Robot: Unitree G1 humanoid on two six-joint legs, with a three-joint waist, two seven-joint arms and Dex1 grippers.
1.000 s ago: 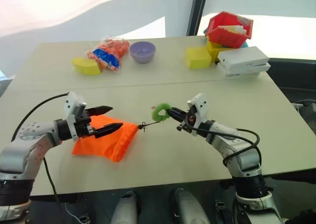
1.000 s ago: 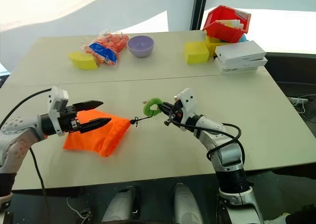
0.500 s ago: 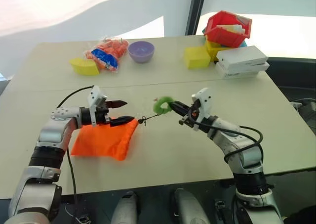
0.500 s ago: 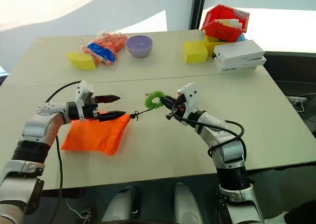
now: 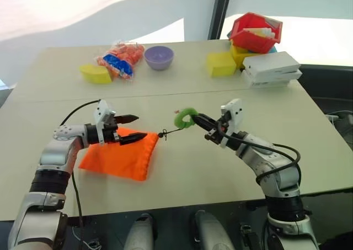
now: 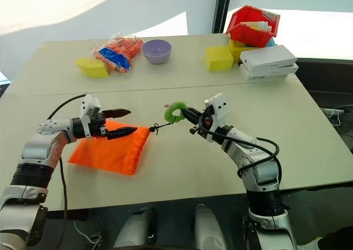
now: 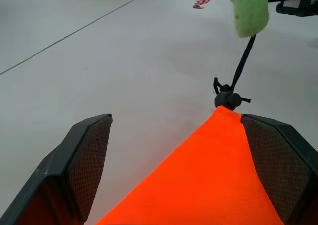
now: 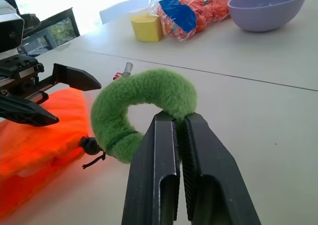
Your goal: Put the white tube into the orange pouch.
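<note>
Pouch (image 5: 118, 157) lies near-left on the table (image 5: 182, 173), bright orange, limp fabric that will likely sag and slide, so its mouth edge by the cord knot looks the best hold. Left gripper (image 5: 137, 127) hangs wide open over that end, holding nothing. Right gripper (image 5: 200, 120) is clamped on the fuzzy green ring (image 5: 184, 117), cord (image 5: 172, 131) taut; I can't pick out the tube.

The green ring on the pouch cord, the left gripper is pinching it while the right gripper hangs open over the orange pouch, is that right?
Not quite: the arms are swapped. The right gripper is shut on the green ring, as the right wrist view shows, and the left gripper hangs open over the orange pouch.
</note>
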